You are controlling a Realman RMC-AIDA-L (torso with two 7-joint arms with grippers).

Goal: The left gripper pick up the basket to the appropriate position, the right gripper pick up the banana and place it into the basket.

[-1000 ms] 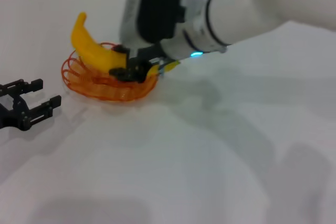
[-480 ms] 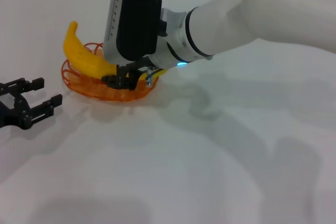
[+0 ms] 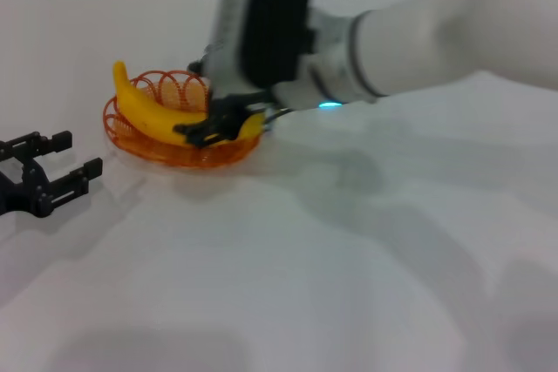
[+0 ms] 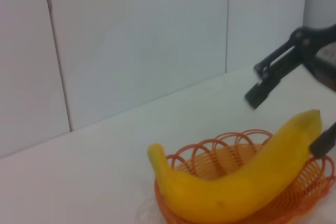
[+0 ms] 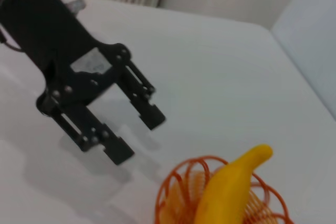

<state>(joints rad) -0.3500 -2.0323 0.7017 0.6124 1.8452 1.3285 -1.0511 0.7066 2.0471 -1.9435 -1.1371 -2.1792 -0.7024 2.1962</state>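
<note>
The yellow banana point(image 3: 157, 115) lies in the orange wire basket point(image 3: 187, 157) on the white table, left of centre in the head view. My right gripper point(image 3: 218, 126) is at the banana's right end, fingers spread apart; in the left wrist view one finger point(image 4: 265, 80) stands clear above the banana point(image 4: 236, 182) and the other sits by its tip. My left gripper point(image 3: 78, 152) hangs open and empty just above the table, left of the basket. It also shows in the right wrist view point(image 5: 137, 136), apart from the basket point(image 5: 176, 182) and banana point(image 5: 226, 192).
The bulky white right arm point(image 3: 436, 41) reaches across the table's far right. A tiled wall point(image 4: 131, 40) stands behind the table.
The banana has gone from tilted up to lying flat in the basket. The right gripper's fingers have spread off it. The left gripper has not moved.
</note>
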